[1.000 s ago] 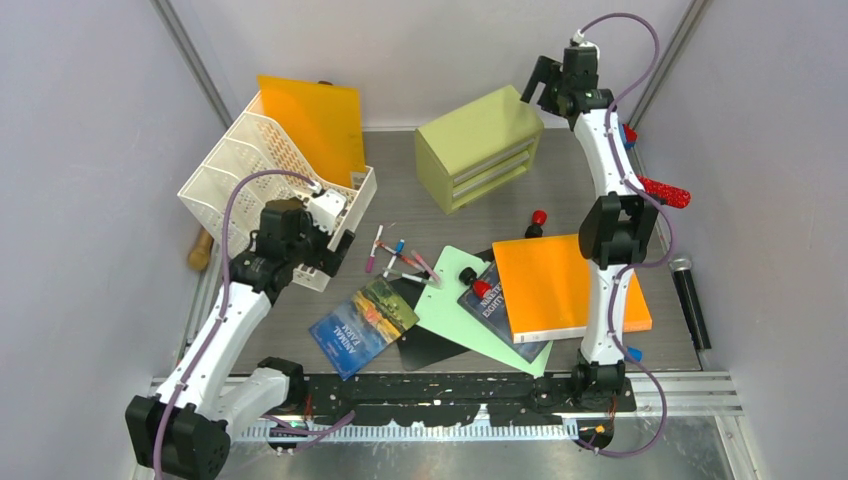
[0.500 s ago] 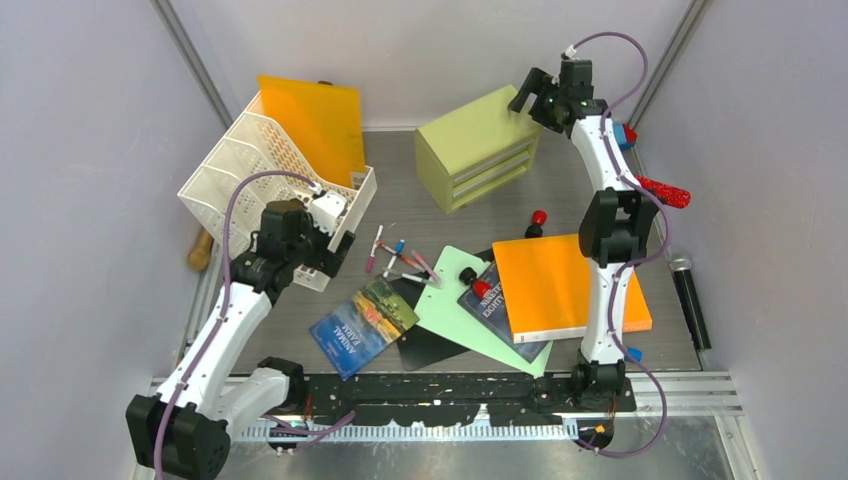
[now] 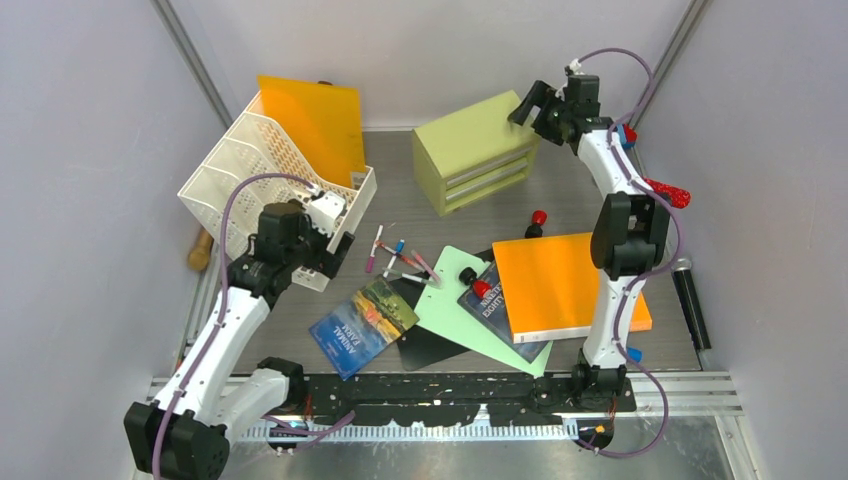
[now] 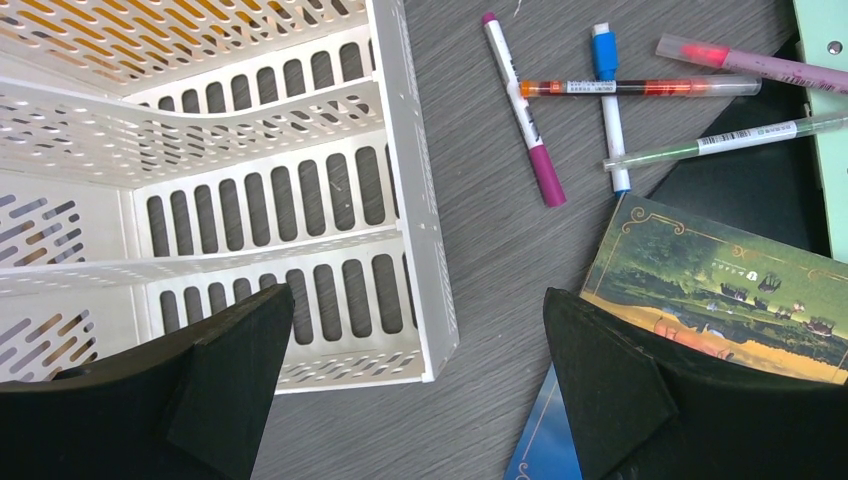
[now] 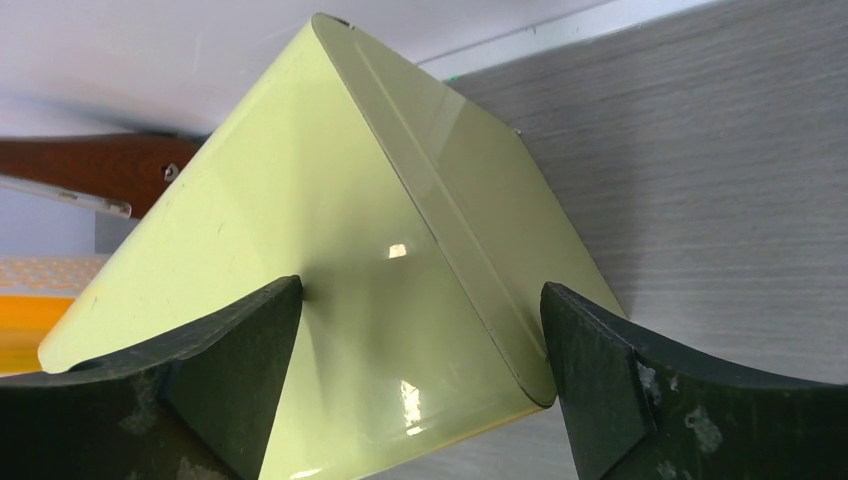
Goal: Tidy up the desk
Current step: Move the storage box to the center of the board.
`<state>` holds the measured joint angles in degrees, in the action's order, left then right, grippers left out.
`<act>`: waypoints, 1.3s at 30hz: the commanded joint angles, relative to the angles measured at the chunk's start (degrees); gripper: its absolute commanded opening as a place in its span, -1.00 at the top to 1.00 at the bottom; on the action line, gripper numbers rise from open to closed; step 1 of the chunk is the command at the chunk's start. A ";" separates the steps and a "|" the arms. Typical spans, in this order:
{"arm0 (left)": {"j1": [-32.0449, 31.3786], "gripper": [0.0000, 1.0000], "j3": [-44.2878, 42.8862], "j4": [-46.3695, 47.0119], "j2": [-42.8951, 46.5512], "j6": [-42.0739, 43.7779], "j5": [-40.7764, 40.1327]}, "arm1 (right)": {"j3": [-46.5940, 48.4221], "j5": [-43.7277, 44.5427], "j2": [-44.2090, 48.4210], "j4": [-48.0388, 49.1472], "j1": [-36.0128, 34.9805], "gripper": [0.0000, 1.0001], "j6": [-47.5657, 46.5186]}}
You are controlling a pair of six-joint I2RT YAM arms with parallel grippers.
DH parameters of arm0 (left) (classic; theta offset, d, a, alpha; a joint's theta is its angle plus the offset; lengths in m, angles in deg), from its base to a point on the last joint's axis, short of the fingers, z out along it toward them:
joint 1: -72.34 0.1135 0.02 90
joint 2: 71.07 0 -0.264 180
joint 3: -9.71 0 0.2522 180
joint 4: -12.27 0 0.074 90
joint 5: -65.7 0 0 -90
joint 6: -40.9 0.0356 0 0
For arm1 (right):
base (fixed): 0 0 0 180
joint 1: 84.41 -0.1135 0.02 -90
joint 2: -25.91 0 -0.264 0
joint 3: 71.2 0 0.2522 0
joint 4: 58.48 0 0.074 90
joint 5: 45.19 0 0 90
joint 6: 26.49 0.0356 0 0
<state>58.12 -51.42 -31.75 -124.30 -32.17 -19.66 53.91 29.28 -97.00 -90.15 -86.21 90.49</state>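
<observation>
Swung in since a second ago, my right gripper (image 5: 420, 290) has the cabinet (image 5: 330, 200) corner between wide, empty jaws; left gripper (image 4: 417, 295) gapes empty, rack (image 4: 250, 200) under its left jaw.

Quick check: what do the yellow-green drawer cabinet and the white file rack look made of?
The yellow-green drawer cabinet is probably painted metal, possibly hard plastic: it is smooth and glossy, with sharp light glints and a rounded edge. The white file rack is likely moulded plastic with a matte finish and thin slotted walls.
</observation>
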 commanded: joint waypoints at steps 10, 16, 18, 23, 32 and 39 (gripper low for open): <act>0.16 -0.99 1.42 1.62 2.89 1.15 1.42 | -19.45 -1.62 20.20 1.32 -6.09 -0.87 -2.19; 0.16 -0.99 2.11 1.62 3.42 1.85 1.26 | -23.93 3.14 25.76 0.91 -7.03 -0.88 -5.03; 0.16 -0.99 2.07 1.61 3.42 1.96 0.97 | -22.56 5.83 26.80 -0.41 -7.19 -0.89 -7.37; 0.16 -0.99 1.41 1.09 3.25 2.03 -0.29 | -17.72 9.70 29.08 -4.33 -7.73 -0.91 -14.12; 0.16 -0.99 1.88 0.49 4.32 4.13 0.12 | -18.48 5.65 37.84 -16.81 -14.29 -0.93 -35.88; 0.00 -0.99 0.93 -1.89 3.67 5.02 5.39 | -36.27 9.91 54.05 -31.79 -21.36 -0.93 -53.32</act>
<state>58.12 -49.48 -32.21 -120.32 -28.46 -18.87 25.78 36.87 -50.95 -110.09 -106.04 50.34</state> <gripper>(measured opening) 0.995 0.965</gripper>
